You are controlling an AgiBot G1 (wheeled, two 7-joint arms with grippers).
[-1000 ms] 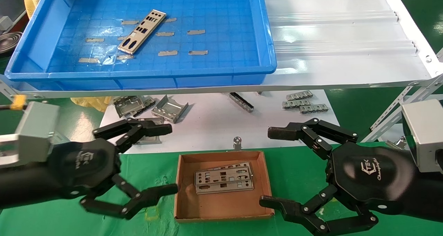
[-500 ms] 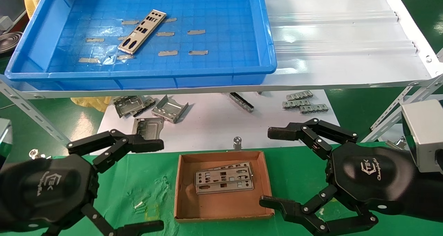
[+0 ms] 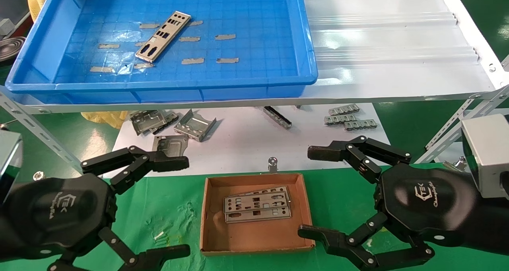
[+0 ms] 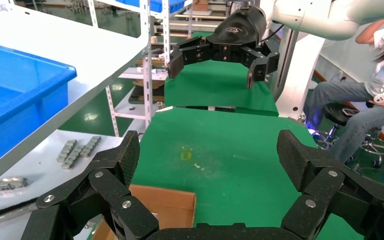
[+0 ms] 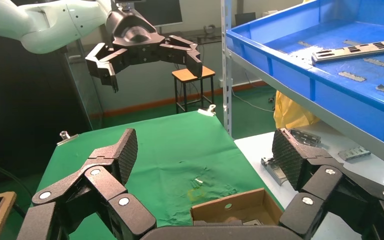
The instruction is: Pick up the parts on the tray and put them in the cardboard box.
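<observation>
Parts: one plate (image 3: 163, 35) lies slantwise on the floor of the blue tray (image 3: 306, 44), up on the white shelf; three more (image 3: 257, 209) rest stacked in the cardboard box (image 3: 254, 239) on the green cloth; the left gripper (image 3: 159, 207) and right gripper (image 3: 318, 193) flank the box, both spread wide and empty; judged a pause between placements, the next move calls for reaching up into the tray for the last plate.

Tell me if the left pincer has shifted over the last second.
Yes. The left pincer has pulled back leftward, away from the cardboard box, and is open.
</observation>
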